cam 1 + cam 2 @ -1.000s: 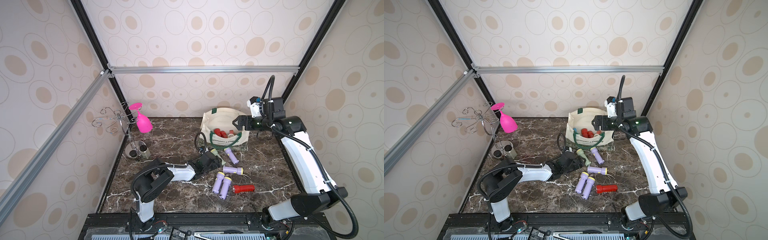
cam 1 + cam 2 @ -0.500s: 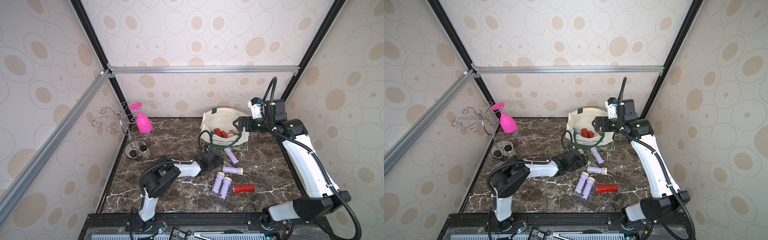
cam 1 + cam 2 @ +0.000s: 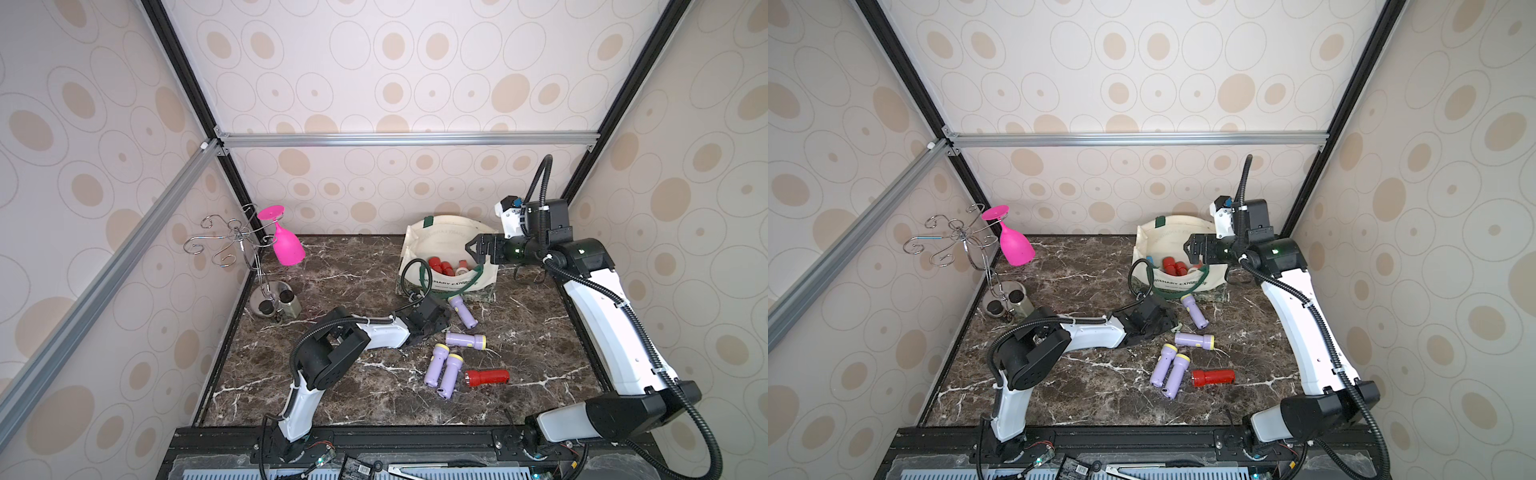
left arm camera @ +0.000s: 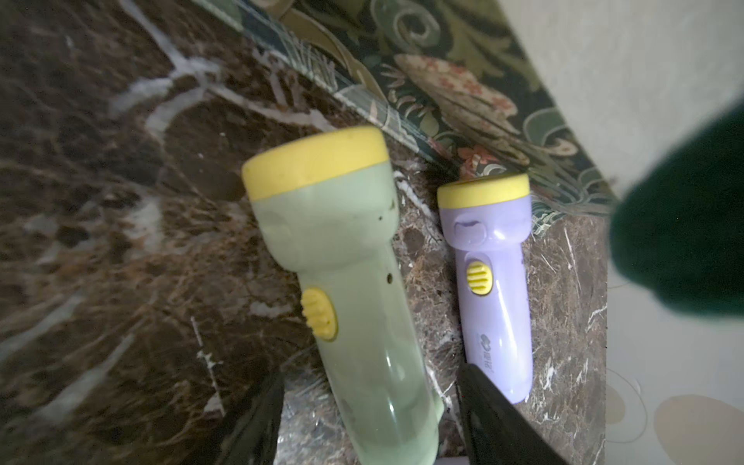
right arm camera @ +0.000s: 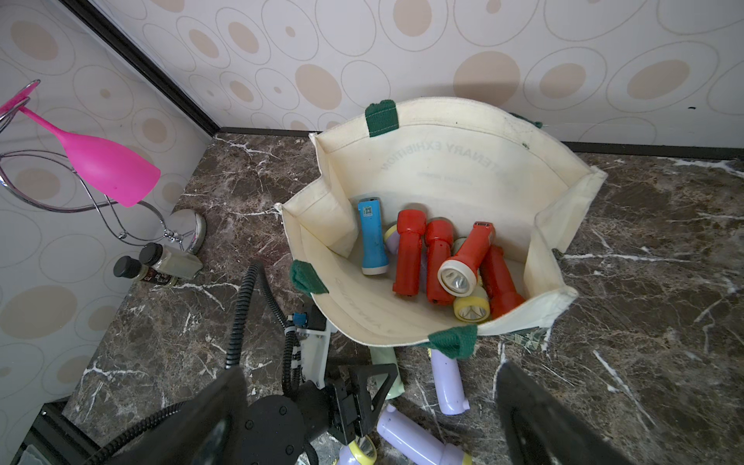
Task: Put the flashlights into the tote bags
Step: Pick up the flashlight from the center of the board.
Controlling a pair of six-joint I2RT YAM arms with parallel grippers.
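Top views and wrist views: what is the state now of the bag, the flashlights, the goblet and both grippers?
tote bag: upright, mouth open, flashlights inside
left gripper: open, fingers either side of the pale green flashlight, not touching it
pale green flashlight: lying on the table, not held
right gripper: open, empty, above the bag
red flashlight: lying on the table outside the bag
pink goblet: hanging upside down on the wire rack

The left arm stretches low, its left gripper [image 4: 370,386] just in front of the tote bag [image 3: 441,237], jaws apart, while the right arm rises so the right gripper [image 3: 473,250] hangs above that bag's mouth, jaws wide.
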